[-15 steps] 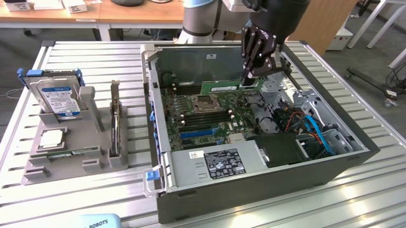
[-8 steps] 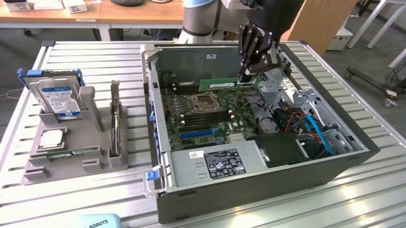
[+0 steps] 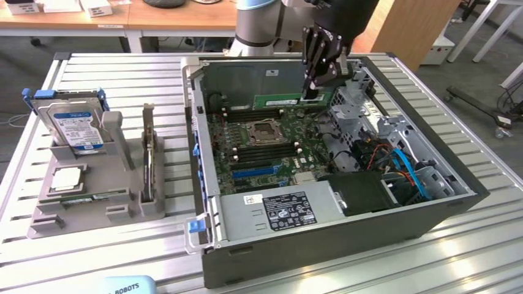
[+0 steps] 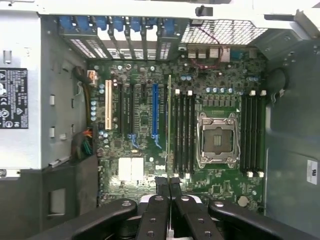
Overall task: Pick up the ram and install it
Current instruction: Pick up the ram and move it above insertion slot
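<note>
My gripper hangs inside the open computer case, shut on the ram, a long green stick held level above the middle of the motherboard. In the wrist view the closed fingers pinch the ram, seen edge-on as a thin pale green line. It runs parallel to the black memory slots, just beside them on the side of the blue slot. The empty processor socket lies beyond those slots. I cannot tell whether the stick touches the board.
A grey parts holder in the exterior view's left carries a hard drive, a silver processor chip, an upright dark card and a second green stick. Power supply, drive cage and cables crowd the case.
</note>
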Action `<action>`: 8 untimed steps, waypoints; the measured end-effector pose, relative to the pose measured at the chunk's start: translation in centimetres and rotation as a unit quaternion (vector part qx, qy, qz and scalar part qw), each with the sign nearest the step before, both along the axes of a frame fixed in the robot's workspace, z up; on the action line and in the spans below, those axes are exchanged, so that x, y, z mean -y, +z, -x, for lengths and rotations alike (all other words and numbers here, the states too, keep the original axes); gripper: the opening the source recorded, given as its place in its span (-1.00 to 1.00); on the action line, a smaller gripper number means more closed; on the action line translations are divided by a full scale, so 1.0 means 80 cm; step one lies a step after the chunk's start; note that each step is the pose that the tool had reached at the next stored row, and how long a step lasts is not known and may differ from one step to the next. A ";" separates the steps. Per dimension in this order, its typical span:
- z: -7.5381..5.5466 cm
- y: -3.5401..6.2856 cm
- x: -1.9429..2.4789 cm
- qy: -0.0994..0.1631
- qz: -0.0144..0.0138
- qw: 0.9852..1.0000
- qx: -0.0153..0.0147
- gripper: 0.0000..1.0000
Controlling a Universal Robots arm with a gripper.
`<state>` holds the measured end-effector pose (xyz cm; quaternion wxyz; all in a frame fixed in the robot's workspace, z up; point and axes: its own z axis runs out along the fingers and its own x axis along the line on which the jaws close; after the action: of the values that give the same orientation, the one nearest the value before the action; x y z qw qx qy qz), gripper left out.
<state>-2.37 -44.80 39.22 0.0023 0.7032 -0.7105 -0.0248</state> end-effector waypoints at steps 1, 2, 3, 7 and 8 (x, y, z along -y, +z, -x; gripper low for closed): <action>0.000 0.000 -0.0022 0.000 0.000 1.000 0.000 -0.76; 0.000 -0.001 -0.0046 0.000 -0.001 1.000 0.000 -0.76; 0.000 -0.001 -0.0065 0.000 -0.002 1.000 0.000 -0.76; 0.000 -0.003 -0.0178 0.000 -0.007 1.000 0.000 -0.76; 0.000 -0.003 -0.0197 0.000 -0.008 1.000 0.000 -0.76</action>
<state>-2.37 -43.22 38.95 -0.0035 0.7032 -0.7103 -0.0304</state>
